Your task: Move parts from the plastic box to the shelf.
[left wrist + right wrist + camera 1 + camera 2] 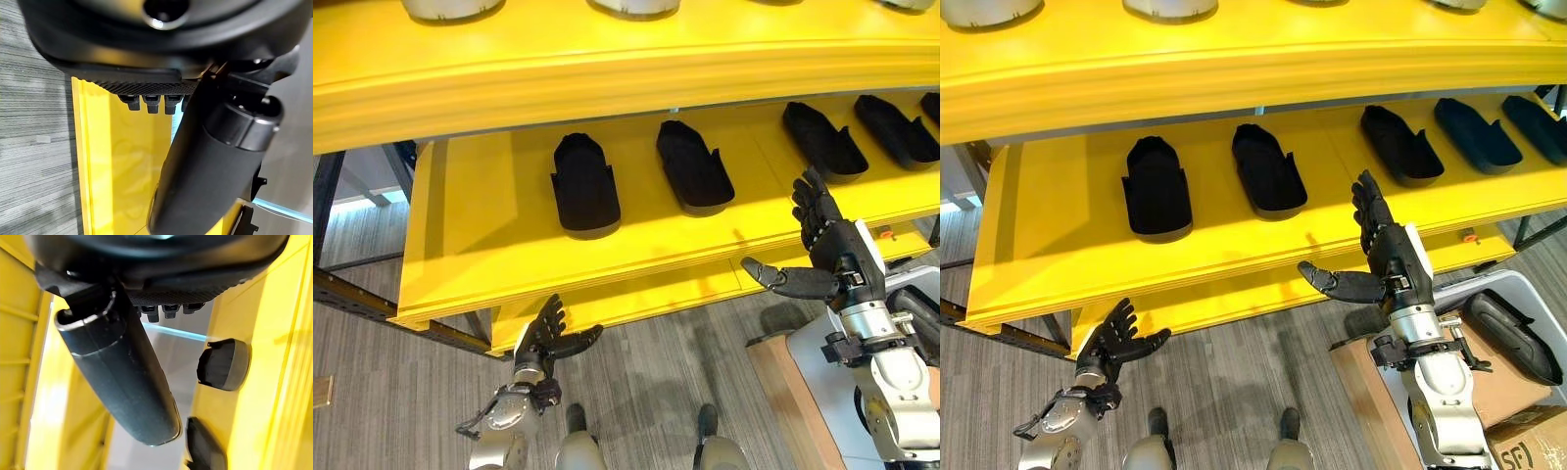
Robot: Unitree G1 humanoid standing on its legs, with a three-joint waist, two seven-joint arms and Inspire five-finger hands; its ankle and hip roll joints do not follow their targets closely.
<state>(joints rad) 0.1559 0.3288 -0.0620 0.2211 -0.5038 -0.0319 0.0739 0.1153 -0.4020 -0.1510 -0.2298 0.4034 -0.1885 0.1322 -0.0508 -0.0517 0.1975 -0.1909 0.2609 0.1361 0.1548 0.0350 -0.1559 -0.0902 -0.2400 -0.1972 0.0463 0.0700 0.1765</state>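
From the left eye view, five black parts already sit in a row on the yellow shelf (pixel 480 215), running from the centre toward the upper right; the leftmost part (pixel 584 186) and the one beside it (pixel 693 168) are plain to see. So a good share of the job looks done. The right hand (pixel 832 250) stands at right of centre, fingers straight and spread, thumb out to the side, holding nothing, just in front of the shelf's front edge and near the third part (pixel 822 140). The left hand (pixel 546 338) hangs low at lower left, fingers loosely splayed, empty, fingertips right at the shelf's front edge.

The right eye view adds more: at lower right, a pale plastic box (pixel 1542 294) still holds at least one dark part (pixel 1513 336), so I'd judge there is work left. A cardboard box (pixel 1489 387) sits next to it, below the right hand.

In the left wrist view, that hand's thumb (pixel 210 161) reaches out over yellow shelf edge and grey floor (pixel 34 147), gripping nothing.

In the right wrist view, the thumb (pixel 122 377) is extended and free, with two parts lying on the shelf past it, one (pixel 224 364) clear of the hand.
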